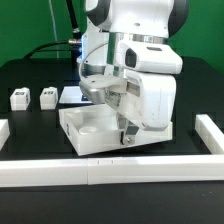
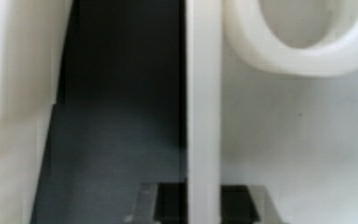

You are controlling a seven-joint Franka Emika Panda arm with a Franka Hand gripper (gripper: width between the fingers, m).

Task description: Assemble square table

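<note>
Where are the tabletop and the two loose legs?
Tabletop [image 1: 95, 142]: exterior view, front wall.
Leg furthest to the exterior view's left [image 1: 20, 99]: exterior view, front face.
Second leg [image 1: 48, 97]: exterior view, front face.

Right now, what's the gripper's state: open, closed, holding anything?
Gripper: closed on the raised rim of the square table top.

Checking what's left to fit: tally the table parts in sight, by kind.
Top: 1
Legs: 2, the second beside the first
Total: 3 in sight; the arm may hide more.
</note>
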